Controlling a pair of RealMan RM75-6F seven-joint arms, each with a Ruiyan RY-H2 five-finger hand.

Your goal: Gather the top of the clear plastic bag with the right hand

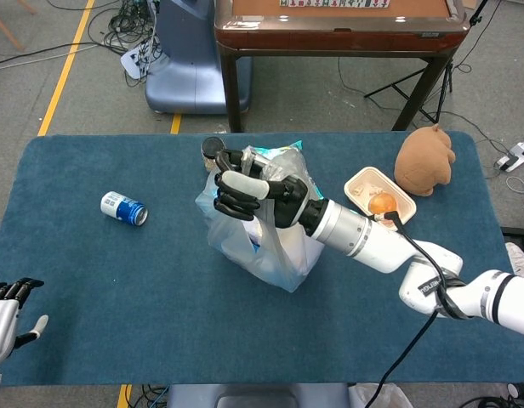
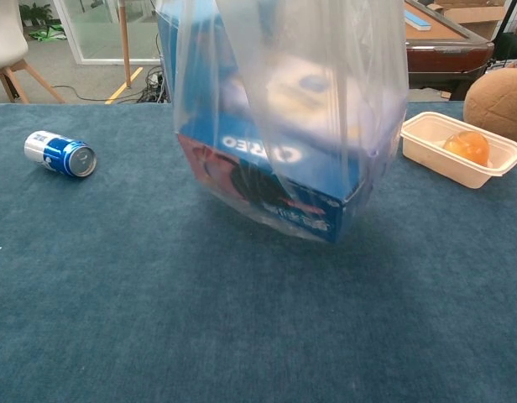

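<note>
Left hand [image 1: 5, 316] at the near left edge of the blue surface [image 1: 109, 280], fingers [image 1: 15, 291] apart, holding nothing, well apart from everything else. Only the head view shows it.

Clear plastic bag [image 1: 260, 229] mid-surface; chest view shows it tilted, its lower corner down toward the cloth, whether it touches the surface I cannot tell. Inside it a blue Oreo box [image 2: 267, 180] lies slanted, with another pale pack above it, blurred. Right hand [image 1: 255, 194] reaches in from the right and grips the bunched top of the bag, dark fingers [image 1: 235, 204] clamped around the gathered plastic, white forearm trailing off to the near right. The hand itself is out of the chest view.

Blue soda can [image 1: 123, 208] lies on its side to the left of the bag, well apart from it.

Right of the bag, a white tray [image 1: 361, 184] holds an orange fruit [image 1: 382, 204]; the forearm passes just in front of it. Brown plush toy [image 1: 424, 159] sits just beyond the tray, near the far right corner.

Behind the bag top, a dark-lidded jar [image 1: 213, 149] peeks out, mostly hidden; a teal snack packet edge [image 1: 289, 146] shows beside it.

Past the surface, a wooden table [image 1: 338, 25] stands on the floor with cables around.
</note>
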